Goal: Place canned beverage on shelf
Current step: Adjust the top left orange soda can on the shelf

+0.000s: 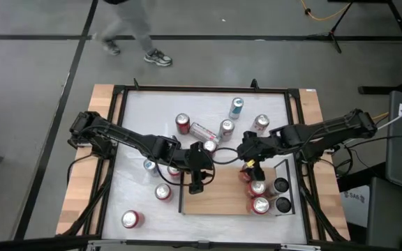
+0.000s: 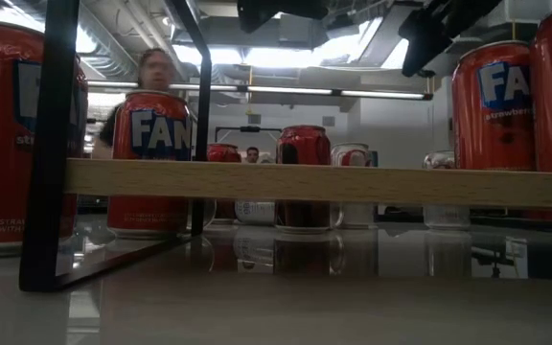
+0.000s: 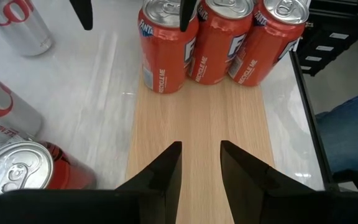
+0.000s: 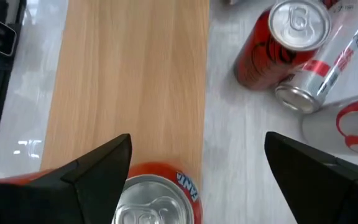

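The shelf (image 1: 215, 199) is a light wooden board with black end rails, lying at the table's near middle. Three red cans (image 1: 257, 187) stand in a row at its right end. My right gripper (image 4: 197, 144) hangs open over the row's far can (image 4: 157, 199), its fingers wide on either side of the can's top and above it. My left gripper (image 3: 201, 149) hovers over the board's bare left part (image 3: 204, 118), pointing along it at the three cans (image 3: 219, 37). A narrow gap shows between its fingers, with nothing in it.
Loose cans stand or lie on the white tabletop beyond and left of the shelf: red (image 1: 183, 123), silver (image 1: 204, 131), blue-topped (image 1: 236, 107), two near the left front (image 1: 132, 219). Two dark cans (image 1: 281, 195) stand right of the shelf. A person (image 1: 135, 35) walks beyond the far edge.
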Robot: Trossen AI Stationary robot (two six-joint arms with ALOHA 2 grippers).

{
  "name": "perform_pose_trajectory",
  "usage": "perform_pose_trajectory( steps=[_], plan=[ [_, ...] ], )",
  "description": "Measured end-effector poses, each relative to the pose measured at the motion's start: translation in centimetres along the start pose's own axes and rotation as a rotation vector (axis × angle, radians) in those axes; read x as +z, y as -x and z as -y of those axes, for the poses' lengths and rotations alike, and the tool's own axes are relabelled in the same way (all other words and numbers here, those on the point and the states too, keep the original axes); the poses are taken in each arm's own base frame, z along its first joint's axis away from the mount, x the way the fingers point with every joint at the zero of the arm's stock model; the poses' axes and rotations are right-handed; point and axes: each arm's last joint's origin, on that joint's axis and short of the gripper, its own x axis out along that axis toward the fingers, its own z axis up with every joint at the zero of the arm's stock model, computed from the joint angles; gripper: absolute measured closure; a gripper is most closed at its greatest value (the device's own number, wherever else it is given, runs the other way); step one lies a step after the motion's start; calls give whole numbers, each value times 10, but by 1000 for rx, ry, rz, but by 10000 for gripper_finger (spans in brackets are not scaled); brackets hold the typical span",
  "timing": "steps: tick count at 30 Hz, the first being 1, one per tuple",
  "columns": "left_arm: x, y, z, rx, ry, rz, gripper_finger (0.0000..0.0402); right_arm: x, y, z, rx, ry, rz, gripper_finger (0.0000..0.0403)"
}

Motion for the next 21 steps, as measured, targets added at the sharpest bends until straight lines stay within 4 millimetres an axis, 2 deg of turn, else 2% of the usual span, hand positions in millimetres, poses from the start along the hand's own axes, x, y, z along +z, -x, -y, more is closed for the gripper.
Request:
perform_pose_trajectory(
  steps=[21],
  plan=[
    [0,0,0,-1,2,4,302,-14,2,2,-18,-8,-145,43]
  ],
)
